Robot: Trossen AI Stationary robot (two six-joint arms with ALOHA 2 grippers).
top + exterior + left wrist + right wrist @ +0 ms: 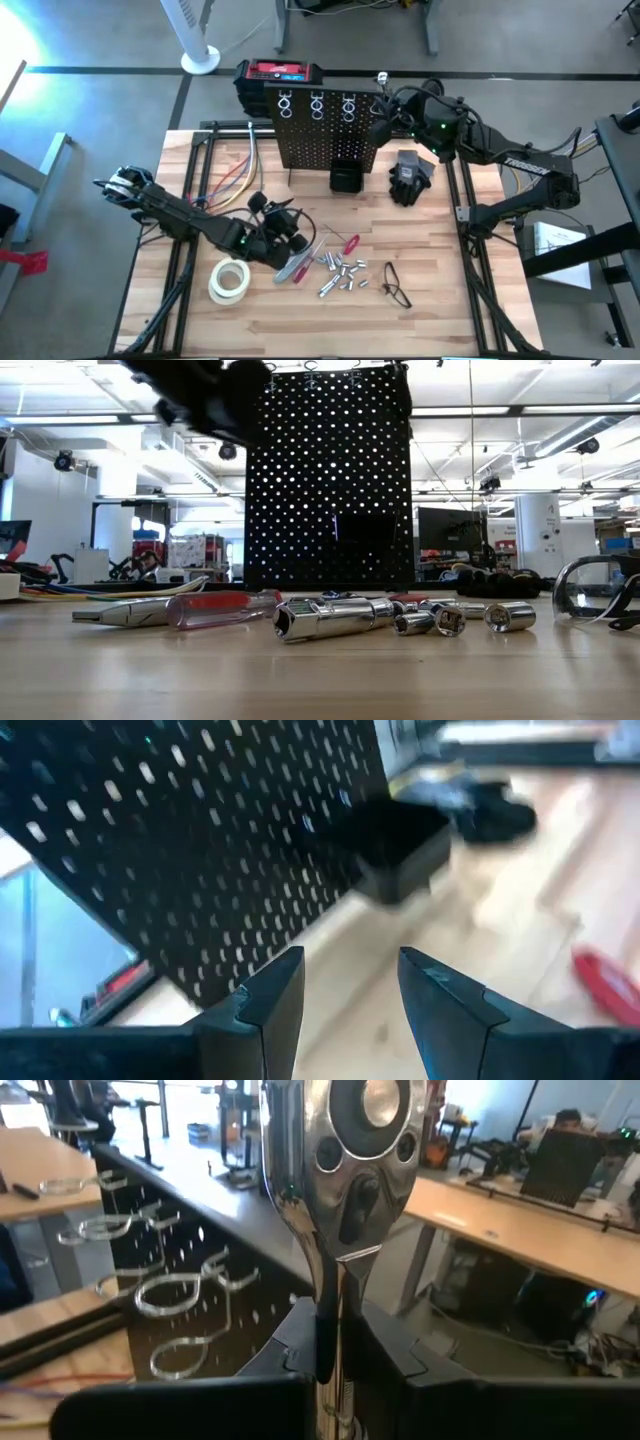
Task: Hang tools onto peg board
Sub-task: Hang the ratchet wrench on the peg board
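The black peg board (325,130) stands upright at the table's far middle, with silvery ring hooks (180,1290) along its top and a small black bin (346,178) at its foot. My right gripper (384,108) is high by the board's right top corner, shut on a chrome ratchet wrench (345,1150). My left gripper (290,235) hovers open in front of the board with nothing between its fingers (350,990). Red-handled screwdrivers (300,265), a grey utility knife and several silvery sockets (340,272) lie flat on the table. My right gripper pinches the ratchet's shaft (335,1315) just behind its round head between its two fingers. The wrench runs along the fingers, and its head (360,1130) sticks out past them. It is lifted clear, beside the ring hooks at the board's top.
Black gloves (408,175) lie right of the bin. A whitish tape roll (228,281) sits near left and safety glasses (397,290) near right. A red-and-black box (280,73) stands behind the board. Cables (235,175) lie left of the board.
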